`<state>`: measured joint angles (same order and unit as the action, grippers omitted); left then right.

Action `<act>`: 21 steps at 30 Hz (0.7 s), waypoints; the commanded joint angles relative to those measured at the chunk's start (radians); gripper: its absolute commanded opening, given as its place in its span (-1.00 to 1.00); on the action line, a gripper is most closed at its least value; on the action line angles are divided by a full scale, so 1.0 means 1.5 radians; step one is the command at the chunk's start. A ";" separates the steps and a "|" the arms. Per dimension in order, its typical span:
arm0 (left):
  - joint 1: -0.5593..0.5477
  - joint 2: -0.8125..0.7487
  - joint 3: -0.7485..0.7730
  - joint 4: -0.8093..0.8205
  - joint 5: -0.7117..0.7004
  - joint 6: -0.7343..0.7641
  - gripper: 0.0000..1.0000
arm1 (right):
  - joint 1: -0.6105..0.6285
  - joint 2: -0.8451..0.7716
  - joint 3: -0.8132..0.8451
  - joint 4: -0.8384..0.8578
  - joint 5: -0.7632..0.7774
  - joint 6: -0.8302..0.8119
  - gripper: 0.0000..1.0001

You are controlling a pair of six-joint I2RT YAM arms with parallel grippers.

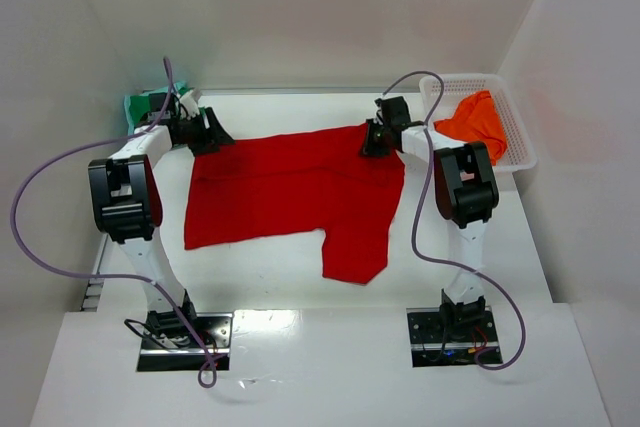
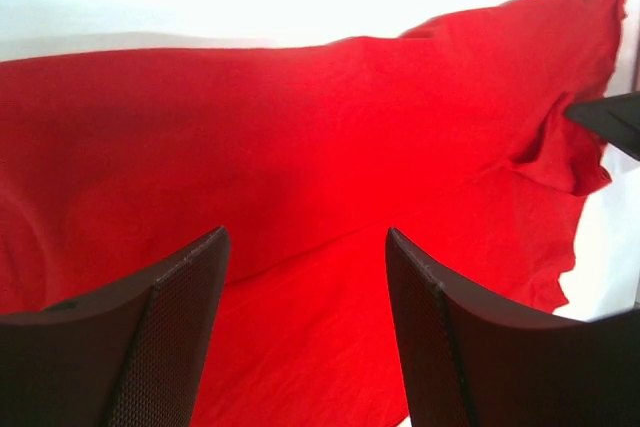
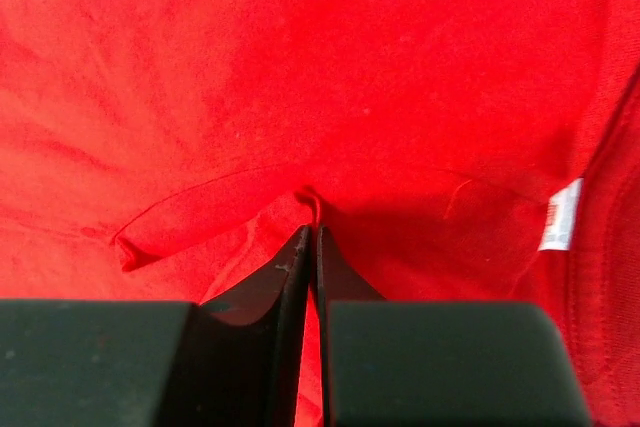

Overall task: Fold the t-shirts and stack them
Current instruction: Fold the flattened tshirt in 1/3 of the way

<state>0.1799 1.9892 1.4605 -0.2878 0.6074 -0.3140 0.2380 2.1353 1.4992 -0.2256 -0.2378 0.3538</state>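
Observation:
The bright red t-shirt (image 1: 290, 187) lies spread on the white table, one sleeve hanging toward the front. My right gripper (image 1: 372, 139) is shut on a pinch of the red shirt (image 3: 380, 117) at its far right corner. My left gripper (image 1: 212, 134) is open at the shirt's far left corner, its jaws spread over the red cloth (image 2: 320, 147) without holding it. The green t-shirt (image 1: 140, 107) shows as a patch behind the left arm. The orange t-shirt (image 1: 475, 119) lies crumpled in the basket.
A white plastic lattice basket (image 1: 515, 122) stands at the far right against the wall. White walls close in the table on three sides. Purple cables loop from both arms.

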 commanded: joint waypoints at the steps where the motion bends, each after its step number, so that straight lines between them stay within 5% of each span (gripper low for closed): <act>1: 0.003 0.007 0.007 0.002 -0.013 0.019 0.43 | 0.019 -0.037 -0.026 0.014 -0.017 0.000 -0.91; 21: 0.003 0.036 0.013 -0.005 -0.002 0.025 0.43 | 0.058 -0.220 -0.158 0.028 -0.037 0.056 -0.98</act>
<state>0.1799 2.0234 1.4605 -0.2932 0.5816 -0.3122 0.3104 1.8621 1.2743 -0.2201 -0.2776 0.4190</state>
